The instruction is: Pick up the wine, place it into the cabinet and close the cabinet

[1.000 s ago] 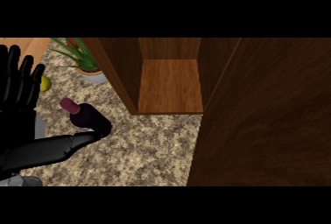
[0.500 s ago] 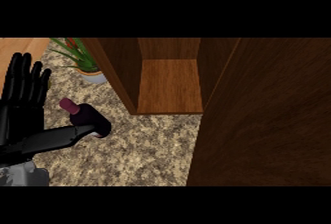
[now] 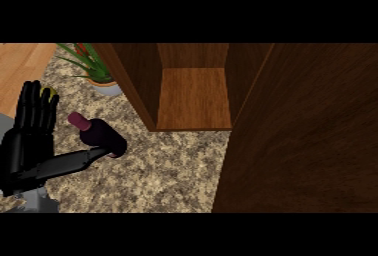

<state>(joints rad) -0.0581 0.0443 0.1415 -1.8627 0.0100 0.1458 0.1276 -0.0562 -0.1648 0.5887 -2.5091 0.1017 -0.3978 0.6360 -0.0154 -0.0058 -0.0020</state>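
Fingers [image 3: 37, 107] of the left hand [image 3: 29, 145] straight, spread; thumb touches the wine [image 3: 100, 134], neck pointing upper-left.

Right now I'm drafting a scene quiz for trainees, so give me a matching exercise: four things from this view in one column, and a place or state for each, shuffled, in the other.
Things:
1. wine bottle
2. cabinet
3. potted plant
4. left hand

Places or states:
A. open, its wooden shelf showing
B. at the far left, beside the cabinet's left wall
C. on the counter, touched by the thumb
D. fingers straight and pointing up, at the left edge

Pairs: 1-C, 2-A, 3-B, 4-D
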